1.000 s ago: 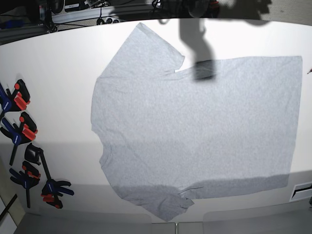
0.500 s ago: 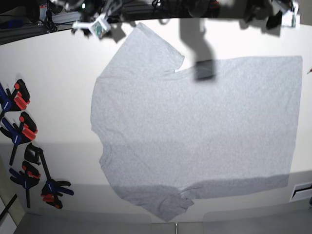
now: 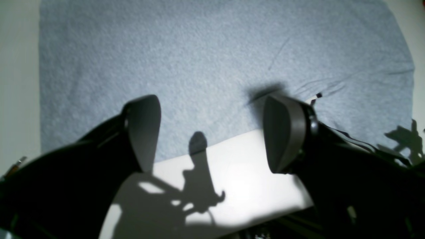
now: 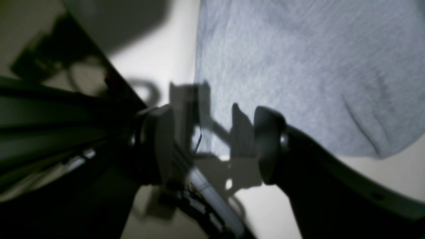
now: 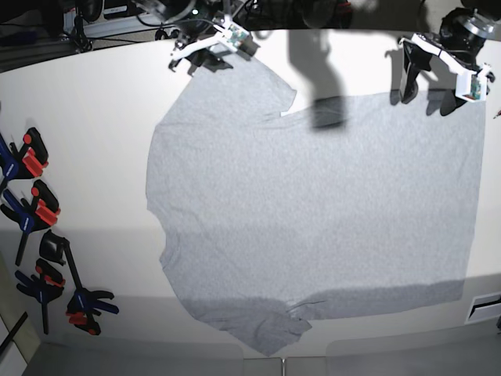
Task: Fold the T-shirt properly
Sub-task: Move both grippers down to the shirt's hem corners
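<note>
The light grey T-shirt (image 5: 313, 204) lies flat on the white table (image 5: 86, 133), plain side up, collar to the left and hem to the right. My right gripper (image 5: 197, 64) is open above the far sleeve's tip. In the right wrist view the right gripper (image 4: 212, 142) has its jaws apart over the sleeve edge (image 4: 298, 66). My left gripper (image 5: 427, 94) is open above the shirt's far hem corner. In the left wrist view the left gripper (image 3: 212, 132) hangs open over the shirt's edge (image 3: 215, 59). Neither gripper holds anything.
Several blue, red and black clamps (image 5: 35, 211) lie along the table's left edge. Cables and equipment (image 5: 117, 19) sit behind the far edge. A white fitting (image 5: 485, 307) is at the front right corner.
Both arms have come in from the far side. The right gripper moved right and down to the far sleeve, and the left gripper came down over the far hem corner. The shirt has not moved.
</note>
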